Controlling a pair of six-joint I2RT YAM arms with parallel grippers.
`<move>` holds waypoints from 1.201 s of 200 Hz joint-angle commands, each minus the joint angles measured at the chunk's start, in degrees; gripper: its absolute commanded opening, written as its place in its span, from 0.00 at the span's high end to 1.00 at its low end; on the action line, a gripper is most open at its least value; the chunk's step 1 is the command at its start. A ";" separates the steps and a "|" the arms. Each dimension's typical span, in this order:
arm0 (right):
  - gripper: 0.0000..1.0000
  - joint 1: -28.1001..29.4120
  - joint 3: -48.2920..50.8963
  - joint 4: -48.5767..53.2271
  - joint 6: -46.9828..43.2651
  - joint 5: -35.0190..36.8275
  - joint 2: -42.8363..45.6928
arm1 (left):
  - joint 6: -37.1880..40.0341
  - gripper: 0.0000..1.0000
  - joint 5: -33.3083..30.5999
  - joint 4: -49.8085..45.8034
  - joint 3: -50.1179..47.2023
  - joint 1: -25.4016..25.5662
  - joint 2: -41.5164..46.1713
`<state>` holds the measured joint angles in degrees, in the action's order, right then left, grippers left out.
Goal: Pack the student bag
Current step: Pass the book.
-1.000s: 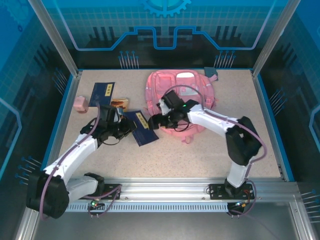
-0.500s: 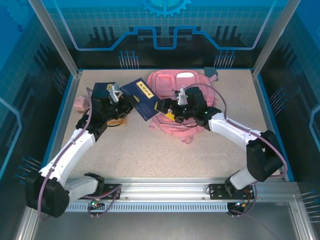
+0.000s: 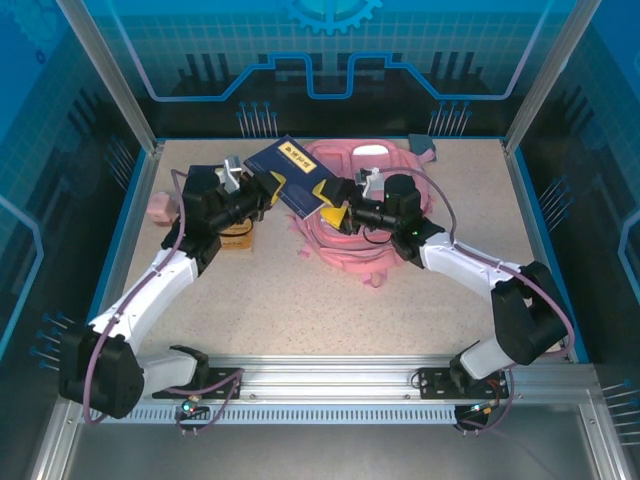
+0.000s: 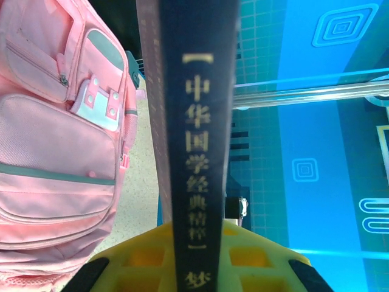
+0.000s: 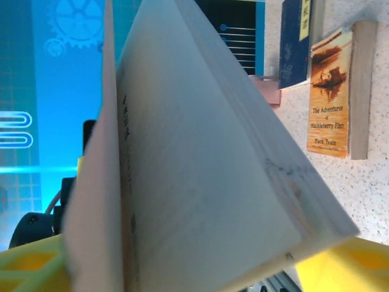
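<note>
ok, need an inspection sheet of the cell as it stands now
surface: speckled beige table; no spills seen.
job's things: pink student bag lying front up at the back; dark blue book raised off the table beside it.
clutter: Huckleberry Finn paperback, second blue book, small pink block, all on the table.
grippers: left gripper shut on the dark blue book at its spine; right gripper jaws either side of its page edge, grip unclear.
cables: purple cable along each arm; no snag seen.
surroundings: aluminium frame, blue panels.
</note>
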<state>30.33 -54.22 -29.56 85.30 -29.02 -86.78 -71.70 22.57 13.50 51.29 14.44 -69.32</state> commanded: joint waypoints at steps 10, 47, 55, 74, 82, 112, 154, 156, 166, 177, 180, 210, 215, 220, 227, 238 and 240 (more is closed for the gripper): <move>0.36 -0.18 0.96 -7.39 5.37 0.76 -1.72 | -1.82 0.98 2.10 4.78 1.63 0.07 -0.94; 0.68 -0.92 0.80 -9.75 3.94 0.99 -2.42 | -0.52 0.94 3.17 6.54 0.14 0.06 -2.07; 0.74 -1.20 0.33 -8.74 2.85 1.00 -2.19 | -0.27 0.91 2.95 6.26 -0.58 -0.02 -2.13; 0.85 -1.90 -0.91 -1.04 -2.70 1.74 -0.38 | 1.50 0.76 3.75 4.51 -1.43 -0.11 -2.41; 0.88 -2.39 -1.81 4.04 -6.22 2.60 0.71 | 3.43 0.67 4.10 2.41 -1.37 -0.11 -2.55; 0.93 -4.91 -4.11 24.32 -19.95 8.92 6.65 | 17.49 0.36 3.43 -13.23 1.55 0.21 -3.57; 0.94 -10.71 -5.93 46.09 -35.27 19.88 15.57 | 40.54 0.14 -3.83 -30.42 7.68 5.20 -8.85; 0.94 -11.01 -5.95 46.92 -35.79 20.25 15.98 | 41.34 0.13 -4.22 -30.91 8.12 5.63 -9.24; 0.94 -12.64 -6.39 50.64 -38.18 22.10 17.65 | 45.39 0.11 -5.66 -32.84 10.21 7.66 -11.40; 0.94 -14.56 -6.77 54.15 -40.27 23.43 19.26 | 49.43 0.09 -6.73 -33.71 12.47 10.15 -13.81; 0.94 -15.17 -6.86 54.98 -40.70 23.80 19.68 | 50.55 0.08 -7.00 -33.83 13.12 10.86 -14.58; 0.92 -19.78 -6.18 60.10 -43.14 25.95 23.50 | 61.36 0.03 -9.76 -36.43 21.13 16.61 -22.92; 0.92 -20.54 -6.00 60.68 -43.41 26.26 24.27 | 63.00 0.03 -10.62 -37.14 22.77 17.44 -24.61; 0.92 -21.24 -5.84 61.27 -43.61 26.41 24.72 | 64.80 0.03 -11.38 -38.08 24.64 18.08 -26.36; 0.92 -22.01 -5.50 61.67 -43.77 26.47 25.42 | 67.39 0.03 -12.64 -39.67 27.24 18.98 -28.84; 0.92 -23.14 -4.93 62.12 -43.98 26.25 26.29 | 71.28 0.04 -14.99 -42.14 31.42 20.35 -32.82; 0.92 -23.30 -4.82 62.16 -43.99 26.24 26.51 | 71.99 0.04 -15.29 -42.61 32.25 20.61 -33.41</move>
<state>9.26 -58.98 29.15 44.62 -4.27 -63.18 -13.58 13.28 -22.09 75.92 32.64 -96.57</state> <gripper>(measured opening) 0.118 0.968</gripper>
